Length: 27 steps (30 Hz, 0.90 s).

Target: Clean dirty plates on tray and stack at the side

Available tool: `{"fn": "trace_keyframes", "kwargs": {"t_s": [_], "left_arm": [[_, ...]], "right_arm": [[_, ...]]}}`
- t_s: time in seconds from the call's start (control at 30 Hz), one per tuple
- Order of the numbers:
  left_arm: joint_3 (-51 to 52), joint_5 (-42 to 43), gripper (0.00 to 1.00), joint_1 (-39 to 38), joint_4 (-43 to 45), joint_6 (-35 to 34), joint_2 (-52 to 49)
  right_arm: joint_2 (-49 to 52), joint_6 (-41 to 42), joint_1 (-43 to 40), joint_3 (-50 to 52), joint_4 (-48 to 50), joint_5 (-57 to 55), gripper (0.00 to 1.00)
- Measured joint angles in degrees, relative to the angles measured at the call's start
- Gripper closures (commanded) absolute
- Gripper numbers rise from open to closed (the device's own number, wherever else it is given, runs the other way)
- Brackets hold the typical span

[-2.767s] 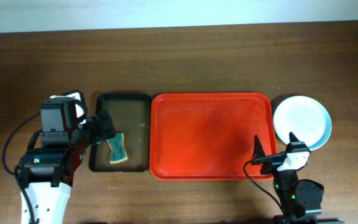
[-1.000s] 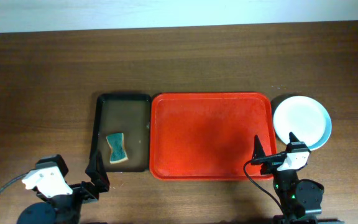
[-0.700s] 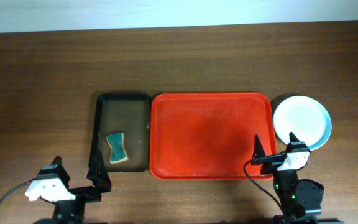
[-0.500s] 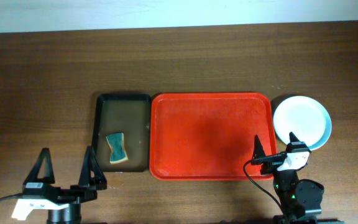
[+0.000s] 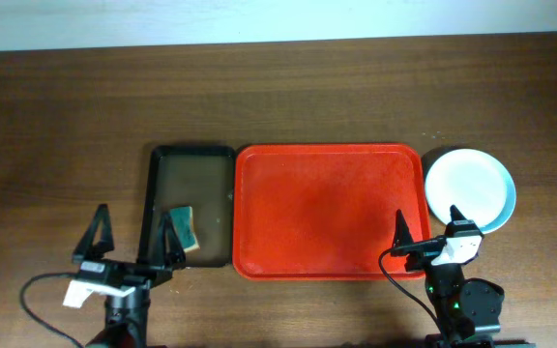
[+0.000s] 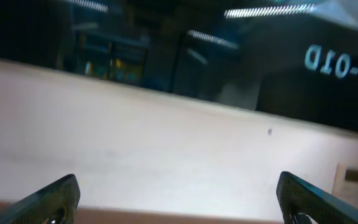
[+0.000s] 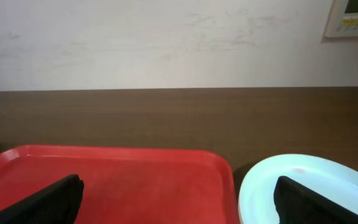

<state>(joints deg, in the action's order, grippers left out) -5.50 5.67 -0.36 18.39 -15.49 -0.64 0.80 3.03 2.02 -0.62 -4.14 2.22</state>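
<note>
The red tray [image 5: 329, 211] lies at the table's middle with nothing on it; it also shows in the right wrist view [image 7: 104, 177]. A stack of pale plates [image 5: 469, 188] sits to the right of the tray, off it; the top one looks clean, and its edge shows in the right wrist view [image 7: 303, 186]. My left gripper [image 5: 131, 237] is open and empty at the front edge, pointing forward and slightly up beside the brown tray. In the left wrist view its fingers [image 6: 179, 199] frame wall, dark glass and a strip of table. My right gripper [image 5: 425, 227] is open and empty at the red tray's front right corner [image 7: 178, 199].
A narrow black-rimmed brown tray [image 5: 190, 174] lies left of the red tray and holds a teal and yellow sponge [image 5: 184, 227], partly hidden by my left finger. A pale wall stands behind the table's far edge.
My left arm has drawn back from the sponge in the brown tray to the front edge and turned to point forward and slightly up with its fingers open. The right arm, plates and red tray have not moved.
</note>
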Motion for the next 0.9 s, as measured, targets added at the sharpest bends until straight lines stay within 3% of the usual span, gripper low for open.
{"fn": "trace_keyframes", "kwargs": {"t_s": [0.13,0.37,0.77,0.9], "left_arm": [[4.35,0.0,0.01,0.0,-2.43,0.02,0.07],[4.81,-2.93,0.01,0.0,-22.67,1.01,-0.04],[4.81,-3.76,0.01,0.0,-22.73,1.36,-0.04],[4.81,-3.78,0.01,0.0,-22.73,1.36,-0.04]], "right_arm": [[0.0,0.0,0.0,0.0,0.0,0.0,0.02],[0.0,0.0,0.0,0.0,-0.02,-0.02,0.02],[0.0,0.0,0.0,0.0,0.0,-0.02,0.02],[0.0,0.02,3.37,0.0,-0.02,-0.44,0.02]]}}
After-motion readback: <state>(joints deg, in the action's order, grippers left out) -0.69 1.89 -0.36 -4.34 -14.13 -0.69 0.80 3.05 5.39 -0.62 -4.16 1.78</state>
